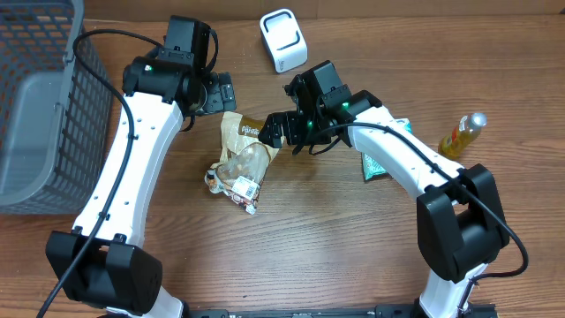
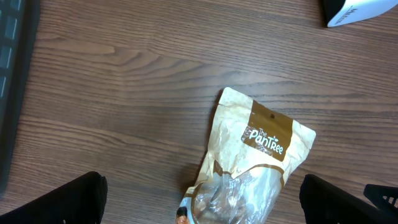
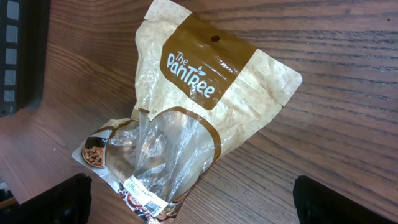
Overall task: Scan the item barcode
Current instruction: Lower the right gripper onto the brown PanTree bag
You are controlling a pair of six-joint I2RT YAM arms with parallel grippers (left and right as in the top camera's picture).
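The bag [image 1: 243, 159] lies flat near the middle of the tabletop, held by nothing. Its brown "The PanTree" header points toward the far edge and its crumpled clear window toward the near edge. A small white label [image 3: 146, 196] sits at the window end. It carries the barcode.

The right gripper [image 1: 274, 131] hangs over the bag's header end, jaws spread wide. In the right wrist view the bag fills the gap between the two fingers, and neither appears to touch it. The left gripper [image 1: 221, 93] hangs just beyond the bag on the far-left side, jaws also spread wide and holding nothing. Its camera looks down on the header.

The scanner [image 1: 282, 40], a white block, stands close to the far edge, well apart from the bag. A green packet [image 1: 375, 163] lies partly under the right arm. A bottle [image 1: 463, 134] lies toward the right edge, and a grey basket [image 1: 44, 106] stands at the left edge.

As I judge it, the task is at its start. The bag is not yet gripped, lifted or turned. What is left is to close on it, carry it toward the far edge and show the label to the scanner.
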